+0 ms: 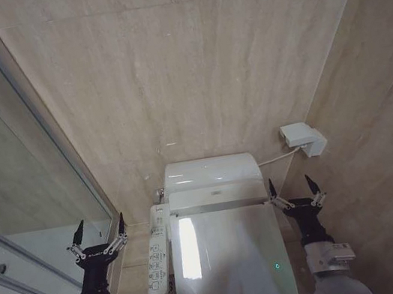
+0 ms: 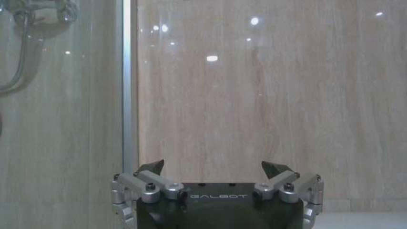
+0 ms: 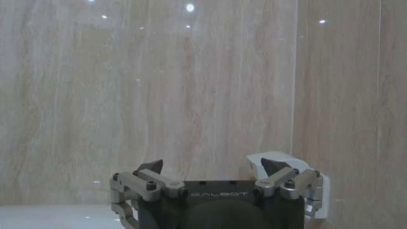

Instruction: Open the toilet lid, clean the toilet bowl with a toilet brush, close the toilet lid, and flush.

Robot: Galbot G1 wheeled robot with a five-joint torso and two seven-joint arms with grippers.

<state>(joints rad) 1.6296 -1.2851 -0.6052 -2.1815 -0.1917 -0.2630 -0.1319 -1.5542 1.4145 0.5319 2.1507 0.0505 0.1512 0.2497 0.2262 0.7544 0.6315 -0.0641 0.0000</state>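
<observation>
The glossy white toilet lid [image 1: 232, 262] lies shut over the toilet, low in the middle of the head view, so the toilet bowl is hidden beneath it. The toilet brush is out of view. My left gripper [image 1: 100, 226] is held up to the left of the toilet, open, with nothing between its fingers. My right gripper [image 1: 293, 186] is raised on the toilet's right side, open and empty too. In the wrist views, the left gripper [image 2: 216, 168] and the right gripper [image 3: 216, 167] both face the beige tiled wall with their fingers spread.
A long white control panel [image 1: 158, 260] with buttons juts out along the toilet's left side. The white tank housing [image 1: 210, 173] sits against the back wall. A glass shower partition [image 1: 13, 187] stands at the left. A white wall box [image 1: 303, 138] with a cable hangs at the right.
</observation>
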